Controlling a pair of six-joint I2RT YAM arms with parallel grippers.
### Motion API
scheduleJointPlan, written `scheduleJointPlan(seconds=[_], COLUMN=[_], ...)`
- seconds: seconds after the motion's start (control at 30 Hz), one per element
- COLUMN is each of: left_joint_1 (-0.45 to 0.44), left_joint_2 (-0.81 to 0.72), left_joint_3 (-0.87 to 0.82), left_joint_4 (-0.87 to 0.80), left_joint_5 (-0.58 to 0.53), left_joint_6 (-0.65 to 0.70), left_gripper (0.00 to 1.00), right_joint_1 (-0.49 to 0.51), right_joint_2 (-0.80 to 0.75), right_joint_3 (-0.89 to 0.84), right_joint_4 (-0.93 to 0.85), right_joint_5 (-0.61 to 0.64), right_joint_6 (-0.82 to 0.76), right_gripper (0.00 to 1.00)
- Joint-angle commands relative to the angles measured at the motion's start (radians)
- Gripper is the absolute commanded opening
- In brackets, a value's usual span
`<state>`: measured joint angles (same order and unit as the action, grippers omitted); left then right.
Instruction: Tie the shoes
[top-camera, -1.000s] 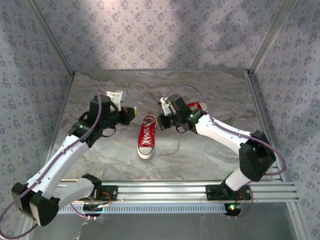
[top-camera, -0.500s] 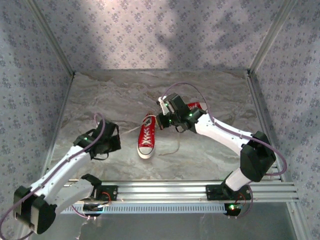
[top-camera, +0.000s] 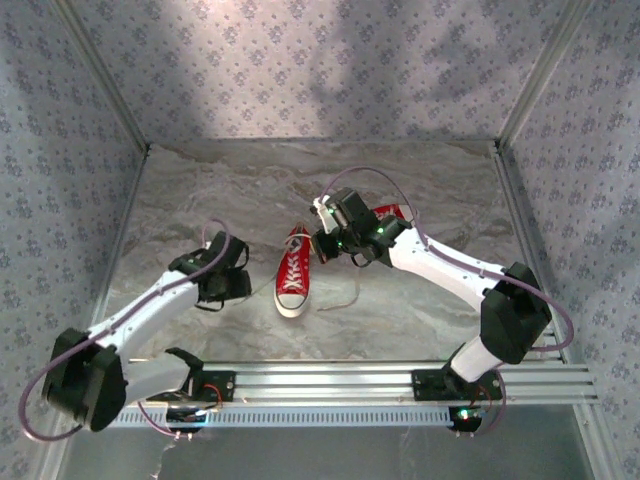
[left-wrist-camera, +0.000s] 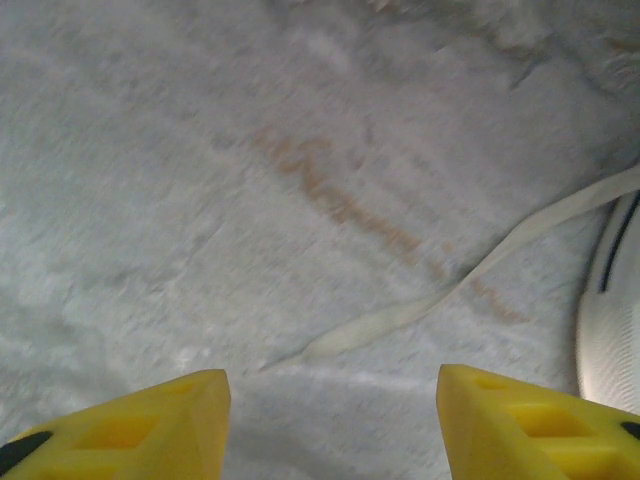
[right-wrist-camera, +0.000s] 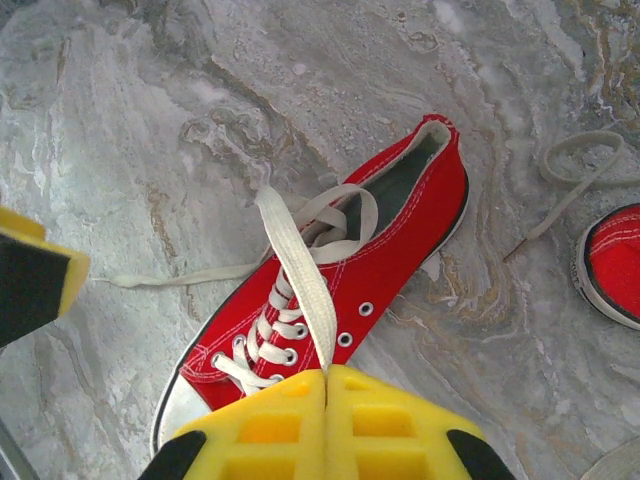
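jaws: spread, above table (left-wrist-camera: 250, 150) | lace (left-wrist-camera: 385, 322): flat on table | shoe sole (left-wrist-camera: 612, 310): right edge

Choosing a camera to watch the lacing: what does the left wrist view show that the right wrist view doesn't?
Left wrist view: the left gripper, jaws apart, above a loose lace end lying flat on the table. Right wrist view: the right gripper shut on the other lace, raised from the near shoe, and the second shoe at the right edge. Both: the marble table, that loose lace, and the near shoe, just its white sole edge in the left wrist view.
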<state>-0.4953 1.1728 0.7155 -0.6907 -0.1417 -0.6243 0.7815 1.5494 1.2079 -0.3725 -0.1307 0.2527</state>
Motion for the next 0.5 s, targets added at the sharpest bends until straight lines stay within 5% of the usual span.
scheduleJointPlan(seconds=[0.0,0.47], left_joint_1=[0.001,-0.019], left_joint_2=[0.082,0.306], left_joint_3=[0.059,0.125], left_joint_4=[0.068,0.055], left_joint_5=[0.045,0.09], left_joint_6=[0.107,0.195], left_gripper=[0.54,0.56], right_joint_1=[0.001,-0.025], right_joint_2=[-0.009,-0.043], right_joint_3=[0.035,0.004], right_joint_4=[-0.034,-0.041], right_joint_5=[-0.011,-0.01], right_joint_6=[-0.03,-0.031], right_gripper=[0.0,0.0])
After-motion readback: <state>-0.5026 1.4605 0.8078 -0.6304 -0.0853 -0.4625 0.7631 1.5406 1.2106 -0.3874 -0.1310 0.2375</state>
